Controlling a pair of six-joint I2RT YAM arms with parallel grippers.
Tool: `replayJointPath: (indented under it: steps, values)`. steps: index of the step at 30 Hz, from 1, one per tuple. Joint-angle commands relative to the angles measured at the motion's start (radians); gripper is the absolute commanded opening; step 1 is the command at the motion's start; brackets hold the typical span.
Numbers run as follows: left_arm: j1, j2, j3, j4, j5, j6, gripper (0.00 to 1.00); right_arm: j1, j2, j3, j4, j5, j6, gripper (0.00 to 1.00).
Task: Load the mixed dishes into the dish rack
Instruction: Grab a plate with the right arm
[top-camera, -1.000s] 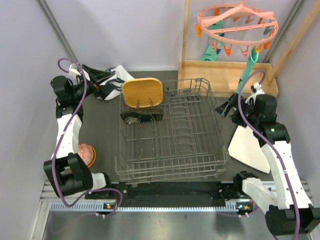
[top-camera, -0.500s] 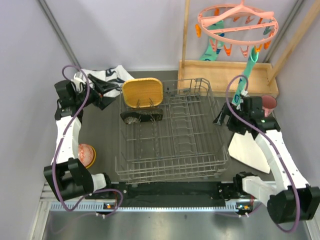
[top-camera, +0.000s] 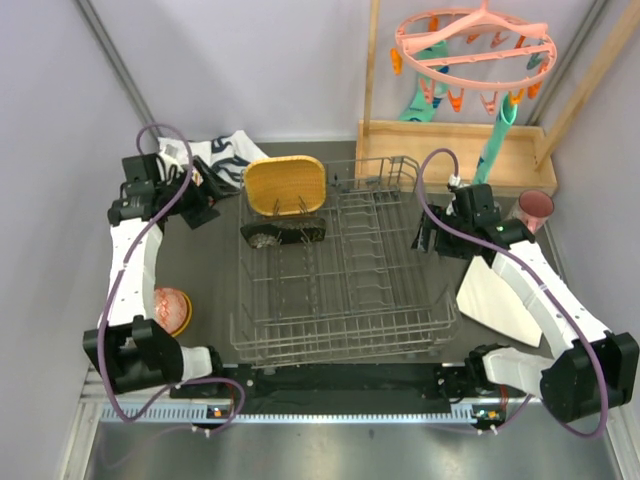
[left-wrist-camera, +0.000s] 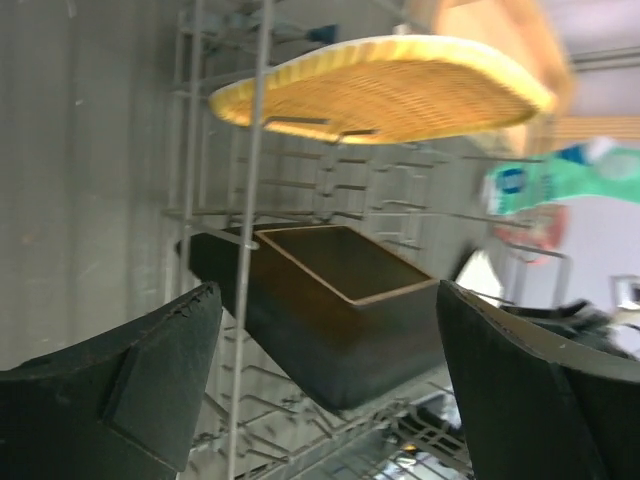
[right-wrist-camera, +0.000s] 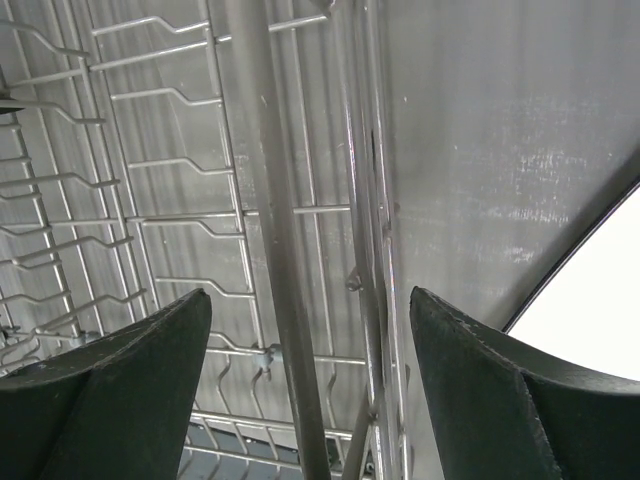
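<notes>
At far left, the round orange bowl (top-camera: 172, 308) is sitting on the dark surface (top-camera: 200, 260) beside the left arm, outside the large grey metal wire dish rack (top-camera: 345, 300). The left claw (top-camera: 203, 208) is hovering just off the rack's far left corner, its jaws standing wide with nothing between them. Inside that corner the yellow wooden rounded-square plate (top-camera: 285, 185) is leaning on edge among the prongs. The black floral square plate (top-camera: 283, 233) is resting tilted on its near side, dark and glossy with a thin pale line along its rim. The right claw (top-camera: 428, 240) is hanging over the rack's right rim, jaws apart and gripping nothing, a rim wire running between its fingers (right-wrist-camera: 100, 390). Just right of it the pale plate (top-camera: 495, 295) is lying on the surface close beside the rack, seemingly flat and partly hidden by the arm. The pink cup (top-camera: 535, 207) is standing upright beyond it. The right arm is probably going for the rack's right rim. A thin, flat dish is calling for a low approach at its free edge, one finger sliding under the rim clear of the wire, before tipping it upright between prongs.
</notes>
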Motion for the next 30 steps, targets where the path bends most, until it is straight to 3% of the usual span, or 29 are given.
replayJointPath:
  steps: [1,5,14,18,19,25,26,28,30]
  values:
    - [-0.124,0.077,0.054,-0.104,-0.19,0.103,0.89,0.009,0.005,0.035,0.057,-0.013,-0.01,0.78]
    - [-0.235,0.172,0.1,-0.128,-0.389,0.111,0.86,0.009,0.005,0.035,0.066,-0.039,-0.007,0.75]
    - [-0.258,0.246,0.123,-0.127,-0.54,0.117,0.73,0.01,0.014,0.053,0.071,-0.047,-0.033,0.68]
    - [-0.26,0.263,0.128,-0.119,-0.56,0.117,0.61,0.01,0.019,0.041,0.089,-0.067,-0.03,0.55]
    - [-0.261,0.277,0.131,-0.121,-0.561,0.117,0.54,0.01,0.019,0.039,0.093,-0.076,-0.029,0.55]
    - [-0.264,0.31,0.148,-0.124,-0.565,0.128,0.31,0.01,0.037,0.035,0.114,-0.119,-0.032,0.21]
    - [-0.264,0.313,0.151,-0.122,-0.563,0.131,0.21,0.01,0.039,0.033,0.114,-0.122,-0.032,0.17]
    - [-0.264,0.329,0.164,-0.121,-0.558,0.132,0.1,0.012,0.042,0.035,0.12,-0.133,-0.026,0.04]
    - [-0.266,0.341,0.184,-0.119,-0.549,0.134,0.0,0.013,0.042,0.03,0.125,-0.139,-0.015,0.0]
